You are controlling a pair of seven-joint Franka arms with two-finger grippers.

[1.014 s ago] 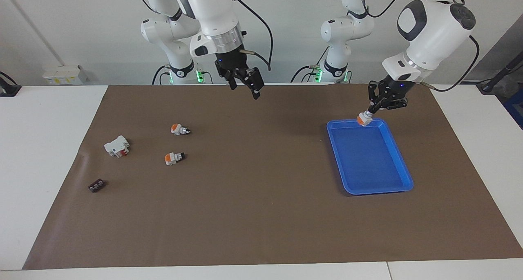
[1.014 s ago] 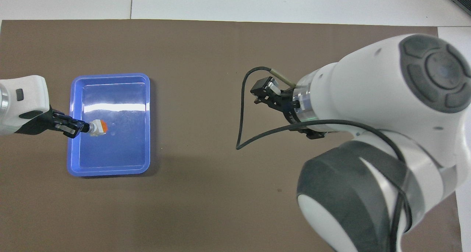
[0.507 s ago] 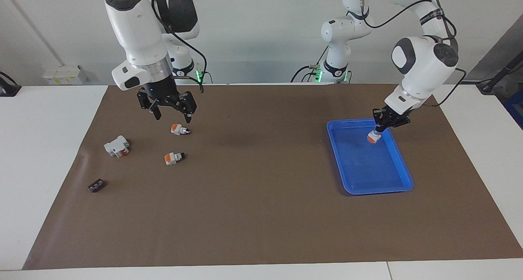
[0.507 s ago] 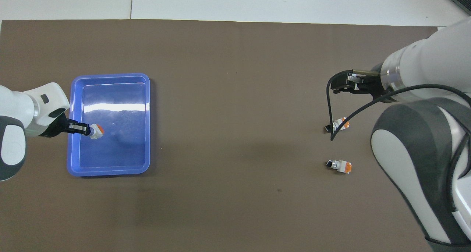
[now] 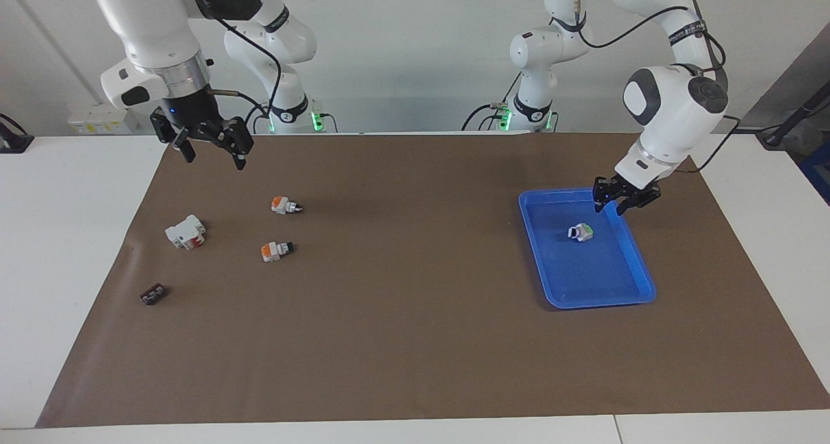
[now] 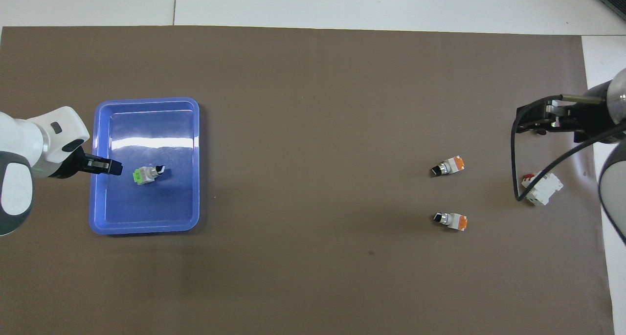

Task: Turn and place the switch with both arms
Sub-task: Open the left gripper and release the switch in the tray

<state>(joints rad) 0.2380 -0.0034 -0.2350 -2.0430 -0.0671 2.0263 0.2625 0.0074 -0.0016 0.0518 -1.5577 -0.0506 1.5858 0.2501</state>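
left gripper (image 5: pixel 626 203) over tray (image 5: pixel 632 293), right gripper (image 5: pixel 211 147) raised

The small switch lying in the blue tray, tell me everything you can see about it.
The small white-bodied switch with a green cap and black knob tip lies on its side on the floor of the shallow blue plastic tray, in the half nearer the robots. It looks like hard plastic. In the overhead view its green face points toward the left gripper, the knob away from it. Nothing grips it; that gripper hangs open above the tray's edge, apart from it.
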